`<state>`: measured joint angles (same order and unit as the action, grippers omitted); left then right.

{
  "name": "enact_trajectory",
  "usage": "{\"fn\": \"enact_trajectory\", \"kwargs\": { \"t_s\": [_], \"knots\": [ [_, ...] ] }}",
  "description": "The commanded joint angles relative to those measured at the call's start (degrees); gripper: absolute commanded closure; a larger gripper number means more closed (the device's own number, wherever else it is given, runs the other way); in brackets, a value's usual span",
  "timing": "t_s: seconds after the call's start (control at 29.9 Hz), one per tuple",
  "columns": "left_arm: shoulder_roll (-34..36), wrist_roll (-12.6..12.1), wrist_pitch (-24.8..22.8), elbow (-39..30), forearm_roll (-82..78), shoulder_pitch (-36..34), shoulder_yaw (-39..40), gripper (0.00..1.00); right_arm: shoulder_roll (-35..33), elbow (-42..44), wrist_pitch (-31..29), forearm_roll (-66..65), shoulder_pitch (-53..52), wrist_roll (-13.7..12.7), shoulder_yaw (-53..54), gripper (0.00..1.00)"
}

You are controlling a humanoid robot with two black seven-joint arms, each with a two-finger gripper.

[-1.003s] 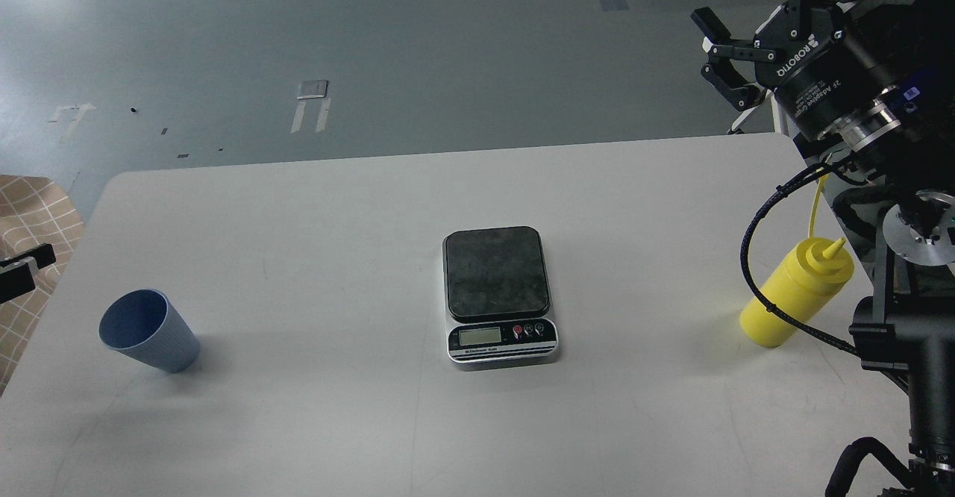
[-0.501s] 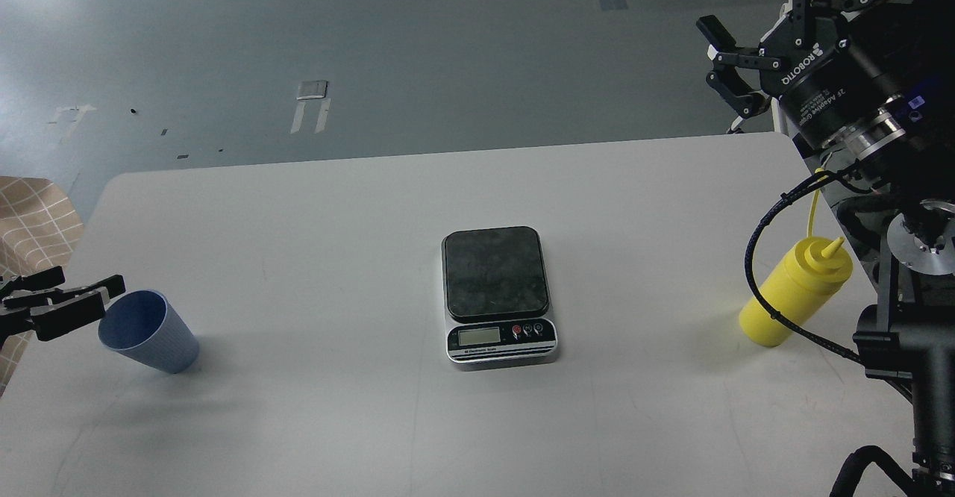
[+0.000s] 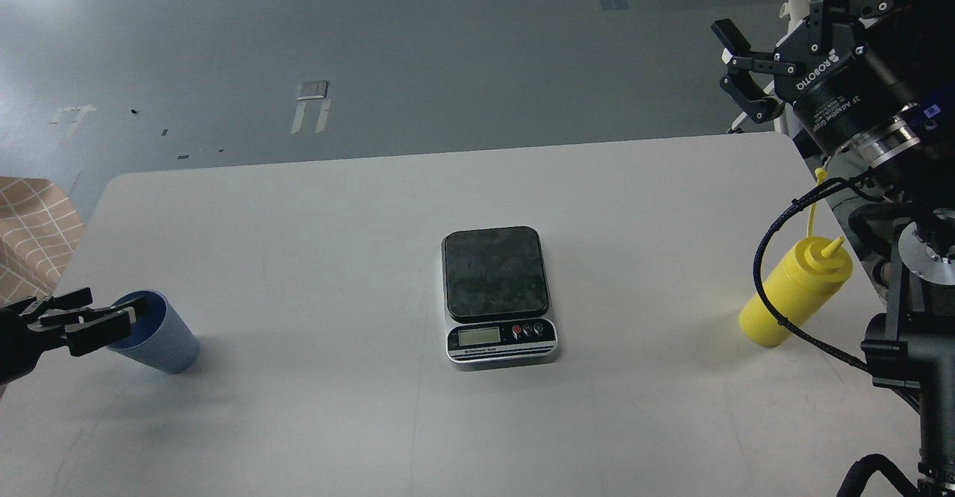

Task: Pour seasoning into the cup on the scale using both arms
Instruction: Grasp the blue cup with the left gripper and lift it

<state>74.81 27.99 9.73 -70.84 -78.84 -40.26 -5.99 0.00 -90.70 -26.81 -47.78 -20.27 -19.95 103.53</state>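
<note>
The light blue ribbed cup stands at the table's left front. My left gripper comes in from the left edge, its dark fingers wide open at the cup's rim and overlapping its mouth. I cannot tell whether they touch it. The scale sits in the table's middle with its dark plate bare. The yellow seasoning bottle stands at the right, behind a black cable. My right gripper is open and empty, high above the table's far right corner.
The white table ends at a rounded far edge, with grey floor beyond. A checked tan cloth lies off the left edge. My right arm's thick joints and cable crowd the right side next to the bottle.
My left gripper has come in from the left edge and reached the cup's rim. My right gripper has drifted slightly to the right, still open. The cup, scale and bottle have not moved.
</note>
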Motion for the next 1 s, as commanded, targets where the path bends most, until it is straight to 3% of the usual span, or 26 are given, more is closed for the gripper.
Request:
{"fn": "enact_trajectory", "kwargs": {
  "t_s": [0.0,0.1,0.3,0.5,0.67,0.74,0.84,0.97],
  "knots": [
    [-0.81,0.01,-0.07,1.85,-0.18,0.53,-0.07,0.02,0.0,0.0,0.0,-0.03,0.23,0.0,0.0,0.0],
    [-1.59,0.01,-0.07,3.52,-0.35,2.03,-0.07,0.03,0.0,0.0,0.0,-0.03,0.31,0.0,0.09,0.0],
    [-3.88,0.01,-0.15,6.5,-0.35,3.43,-0.07,0.14,0.0,0.0,-0.09,-0.03,0.75,0.0,0.35,0.0],
    [-4.32,0.01,-0.15,6.68,0.26,3.17,0.63,0.4,-0.09,0.09,-0.17,-0.03,1.45,0.0,0.35,0.0],
    [-4.32,0.01,-0.24,6.68,0.35,3.08,0.9,0.53,-0.09,0.09,-0.18,0.06,2.16,0.09,0.35,0.0],
    [-4.41,0.01,-0.15,6.68,0.26,2.99,0.81,0.69,-0.09,0.18,-0.18,0.06,2.42,0.09,0.27,0.0],
    [-4.5,0.01,-0.15,6.68,0.09,2.99,0.72,0.84,0.0,0.09,-0.26,0.06,2.95,0.09,0.27,0.0],
    [-4.58,0.01,-0.15,6.68,0.0,3.08,0.81,0.95,0.0,0.09,-0.35,0.06,3.13,0.09,0.27,0.0]
  ]
}}
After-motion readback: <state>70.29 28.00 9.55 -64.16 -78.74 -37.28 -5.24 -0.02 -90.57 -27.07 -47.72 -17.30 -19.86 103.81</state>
